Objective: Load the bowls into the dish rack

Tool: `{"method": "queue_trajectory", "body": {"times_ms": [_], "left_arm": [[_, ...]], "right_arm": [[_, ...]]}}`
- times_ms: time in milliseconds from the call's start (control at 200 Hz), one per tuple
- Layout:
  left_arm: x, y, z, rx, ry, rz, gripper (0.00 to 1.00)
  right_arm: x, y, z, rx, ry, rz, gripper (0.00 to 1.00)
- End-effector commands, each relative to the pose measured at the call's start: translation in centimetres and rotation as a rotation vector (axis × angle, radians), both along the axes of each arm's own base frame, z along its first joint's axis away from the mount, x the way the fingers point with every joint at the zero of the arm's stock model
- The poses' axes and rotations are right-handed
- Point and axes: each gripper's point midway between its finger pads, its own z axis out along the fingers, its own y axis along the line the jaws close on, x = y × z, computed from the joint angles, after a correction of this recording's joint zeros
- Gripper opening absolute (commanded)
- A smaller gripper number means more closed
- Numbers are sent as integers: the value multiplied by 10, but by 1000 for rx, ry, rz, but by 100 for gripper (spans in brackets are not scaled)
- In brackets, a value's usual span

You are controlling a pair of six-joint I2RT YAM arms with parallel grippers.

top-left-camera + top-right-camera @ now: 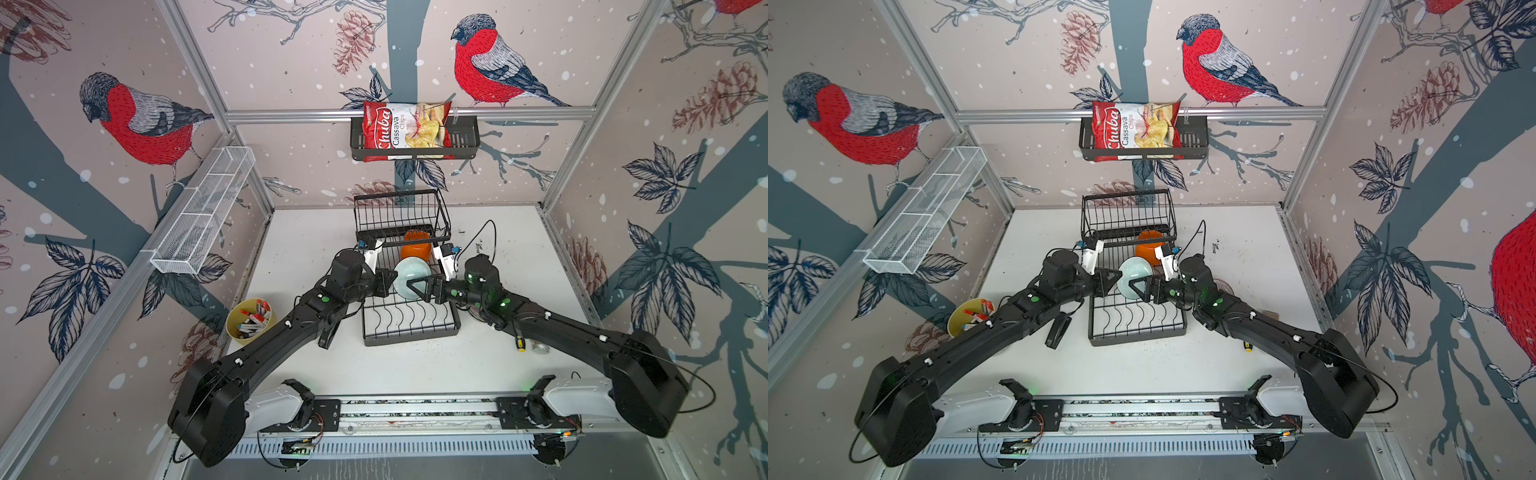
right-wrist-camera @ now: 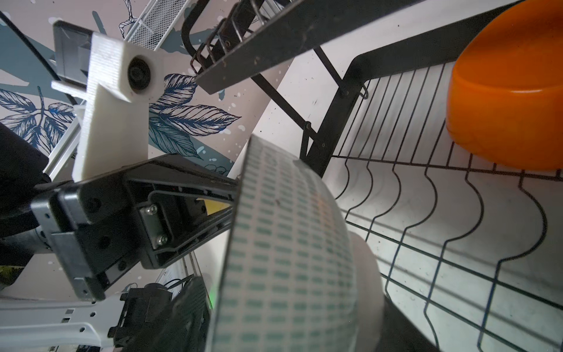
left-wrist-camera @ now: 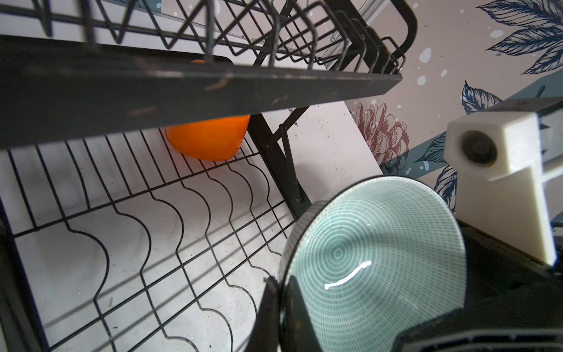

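A pale mint bowl stands on edge above the base tray of the black wire dish rack. My left gripper is shut on its rim, one finger inside the bowl and one outside. From the other side my right gripper straddles the bowl, open, with a gap showing beside one finger. An orange bowl sits in the rack under the raised basket.
A yellow cup of pens stands by the left arm, with a black stapler-like object next to the rack. A screwdriver and a metal lid lie under the right arm. A chips bag fills the wall basket, and a white mesh trough hangs at left.
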Motion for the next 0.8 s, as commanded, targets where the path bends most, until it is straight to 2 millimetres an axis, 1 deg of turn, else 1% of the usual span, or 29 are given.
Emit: {"method": "queue_trajectory", "body": {"times_ms": [0, 310, 420, 600, 795], "left_arm": [[8, -5, 17, -49, -66, 3, 0], [9, -7, 11, -47, -52, -6, 0], [8, -8, 9, -48, -49, -11, 0], [8, -8, 6, -40, -45, -12, 0], [9, -8, 4, -35, -44, -12, 0]], "right_arm": [[-3, 5, 16, 48, -32, 34, 76], [-4, 6, 17, 48, -34, 38, 67], [-4, 7, 17, 44, -33, 40, 62], [-3, 7, 16, 30, -39, 34, 59], [-1, 9, 9, -26, -47, 12, 58]]}}
